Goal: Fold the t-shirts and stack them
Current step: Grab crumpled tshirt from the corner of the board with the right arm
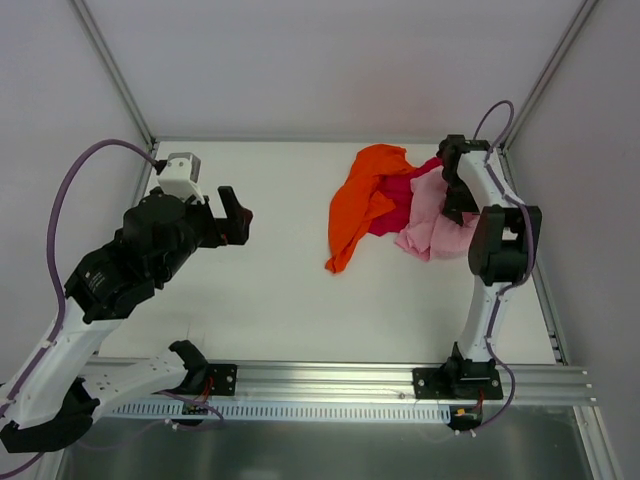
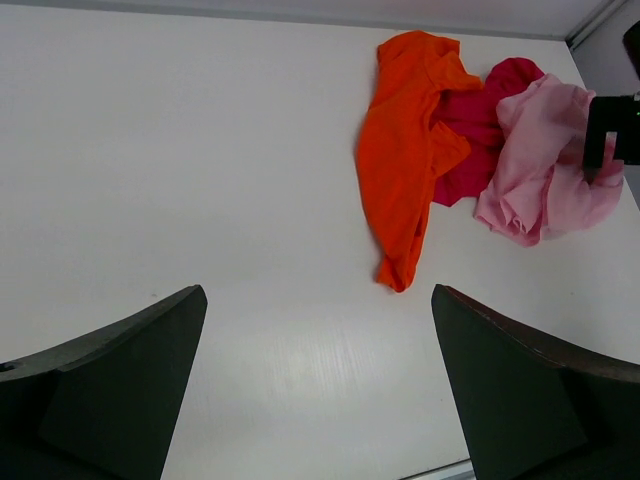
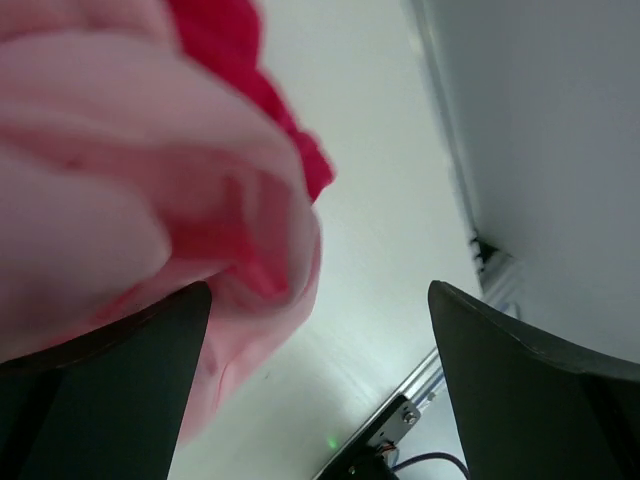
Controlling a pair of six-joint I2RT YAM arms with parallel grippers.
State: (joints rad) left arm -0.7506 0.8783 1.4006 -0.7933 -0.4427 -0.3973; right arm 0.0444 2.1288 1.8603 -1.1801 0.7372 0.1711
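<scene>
**Both grippers wide open, shirts in a heap at upper right**

Top view: we've got all 3 t-shirts bunched together in the upper right of the frame, on the white table (image 1: pixel 270 290), none folded. The orange shirt (image 1: pixel 360 205) is on the left of the pile, a long crumpled strip running down toward frame centre. The red shirt (image 1: pixel 398 205) sits in the middle, partly under the orange and the pink. The pink shirt (image 1: pixel 432 225) is on the right side of the heap, crumpled.

The right gripper (image 1: pixel 458 205) hangs right over the pink shirt's right edge, at the far right of the frame. In its wrist cam, the right gripper (image 3: pixel 320 295) has jaws spread wide w/ nothing pinched between them. Pink cloth (image 3: pixel 120 150) fills the upper left of that frame and bulges down by the left-of-frame finger; we can't tell if it's touching. Red cloth (image 3: pixel 240 60) peeks out at the top.

The left gripper (image 1: pixel 232 215) is at mid-left of the top view, well apart from the pile. Its wrist cam shows the left gripper (image 2: pixel 318 292) fully open & empty, w/ bare table between the fingers and orange (image 2: pixel 405 150), red (image 2: pixel 480 130) and pink (image 2: pixel 540 170) up in the upper right.
</scene>
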